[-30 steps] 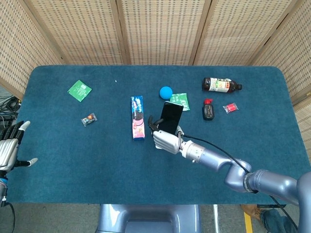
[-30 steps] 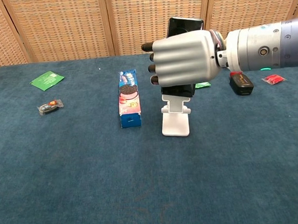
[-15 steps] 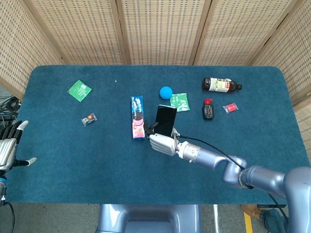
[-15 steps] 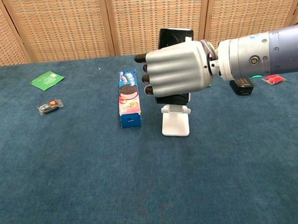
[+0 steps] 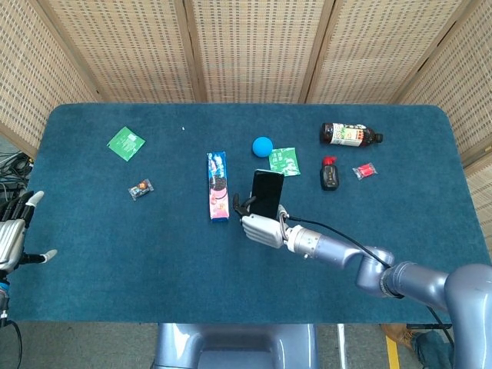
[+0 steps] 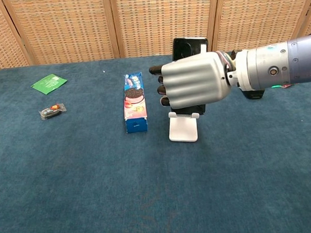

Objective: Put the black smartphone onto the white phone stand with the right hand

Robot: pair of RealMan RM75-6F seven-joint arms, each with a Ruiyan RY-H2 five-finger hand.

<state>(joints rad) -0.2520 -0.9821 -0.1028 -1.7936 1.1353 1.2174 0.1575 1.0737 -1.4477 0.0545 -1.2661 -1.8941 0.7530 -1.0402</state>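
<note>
My right hand (image 5: 261, 228) (image 6: 193, 86) grips the black smartphone (image 5: 267, 192) (image 6: 189, 47), held upright near the table's middle. The phone's top sticks up above the hand; its middle is hidden behind the hand. Directly under the hand stands the white phone stand (image 6: 183, 127), and the phone's lower end sits at the stand's cradle. In the head view the hand covers the stand. My left hand (image 5: 14, 234) hangs open at the far left edge, off the table, holding nothing.
A cookie package (image 5: 217, 185) (image 6: 134, 101) lies just left of the stand. Behind are a blue ball (image 5: 262, 145), a green packet (image 5: 285, 161), a small black bottle (image 5: 330, 174), a dark sauce bottle (image 5: 350, 134) and a red candy (image 5: 365, 171). A green sachet (image 5: 126, 142) and wrapped candy (image 5: 141, 188) lie left.
My right hand shifted right and dropped slightly with the phone, after swinging left half a second earlier. The phone now sits lower over the stand. The left hand stayed put.
</note>
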